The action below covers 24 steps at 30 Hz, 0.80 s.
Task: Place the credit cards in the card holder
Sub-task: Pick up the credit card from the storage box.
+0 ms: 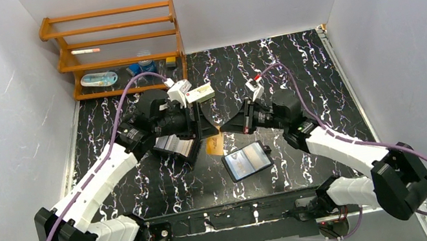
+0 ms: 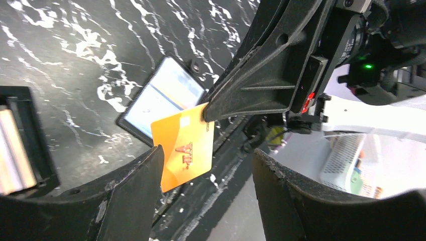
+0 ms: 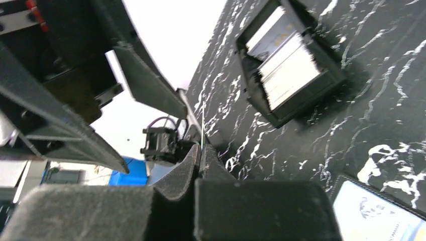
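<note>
An orange credit card [image 2: 183, 150] marked "VIP" hangs above the table, pinched at its top corner by my right gripper [image 2: 206, 114], which is shut on it. In the right wrist view the card [image 3: 202, 134] shows edge-on as a thin line between the closed jaws of that gripper [image 3: 201, 150]. My left gripper [image 2: 208, 155] is open around the card's lower part, and the card's edge lies against its left finger. A stack of pale credit cards [image 3: 289, 65] sits in an open black hinged box [image 1: 176, 146]. The card holder [image 1: 247, 161] lies open on the table, blue-grey inside up.
A wooden rack [image 1: 113, 45] with small items stands at the back left. A cream carton [image 1: 200, 93] lies just behind the two grippers. White walls close in the black marbled table [image 1: 321, 76] on three sides.
</note>
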Each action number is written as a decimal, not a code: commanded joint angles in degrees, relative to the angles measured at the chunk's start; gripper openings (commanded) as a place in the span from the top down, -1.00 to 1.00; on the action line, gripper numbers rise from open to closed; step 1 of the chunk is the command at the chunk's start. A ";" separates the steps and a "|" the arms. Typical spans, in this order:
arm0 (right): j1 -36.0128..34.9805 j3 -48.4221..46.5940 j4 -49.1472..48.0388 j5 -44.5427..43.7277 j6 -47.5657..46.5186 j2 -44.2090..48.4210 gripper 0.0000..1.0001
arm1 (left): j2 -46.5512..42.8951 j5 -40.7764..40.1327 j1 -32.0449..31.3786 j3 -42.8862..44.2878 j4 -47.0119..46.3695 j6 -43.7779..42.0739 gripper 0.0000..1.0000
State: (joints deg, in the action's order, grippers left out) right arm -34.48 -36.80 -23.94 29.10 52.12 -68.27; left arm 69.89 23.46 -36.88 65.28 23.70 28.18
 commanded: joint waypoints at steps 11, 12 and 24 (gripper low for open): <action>0.78 2.32 -6.83 4.53 0.97 9.92 1.00 | -6.78 8.53 -0.12 -2.96 -2.46 6.06 -0.31; 1.11 1.51 -5.91 4.11 0.87 10.61 1.00 | -7.25 4.62 -0.12 -1.78 0.40 5.68 -0.31; 1.15 2.45 -11.04 5.80 4.15 8.28 1.00 | -5.78 10.14 -0.12 -4.16 -4.46 7.63 0.03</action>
State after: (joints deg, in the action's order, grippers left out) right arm -33.71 -32.99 -29.98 34.04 55.22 -59.57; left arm 64.84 28.10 -36.91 61.89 23.97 33.63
